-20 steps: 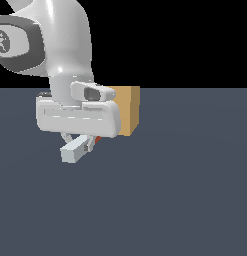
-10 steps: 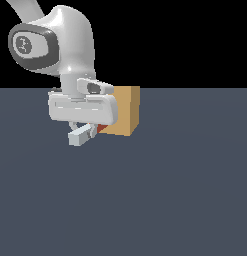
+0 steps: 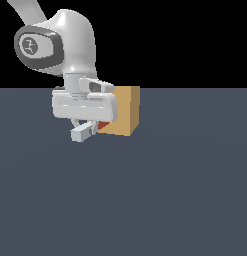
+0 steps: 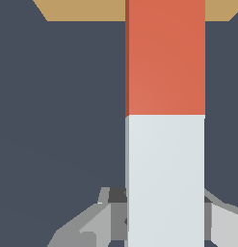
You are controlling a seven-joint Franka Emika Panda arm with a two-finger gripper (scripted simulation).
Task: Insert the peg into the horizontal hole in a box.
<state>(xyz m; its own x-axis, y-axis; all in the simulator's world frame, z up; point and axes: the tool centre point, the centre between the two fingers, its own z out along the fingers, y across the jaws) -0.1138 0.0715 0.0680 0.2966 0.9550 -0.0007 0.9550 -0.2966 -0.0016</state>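
From here I see the peg (image 3: 85,131) under the gripper (image 3: 88,123), lying at the exterior view's left of the box (image 3: 123,111), its far end apparently reaching that box's face.

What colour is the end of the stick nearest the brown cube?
Orange-red; the peg shows it best in the wrist view.

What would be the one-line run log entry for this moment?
phase: insertion approach | gripper: shut on peg, grey half | orange end: at box face | hole: hidden | inserted: cannot tell
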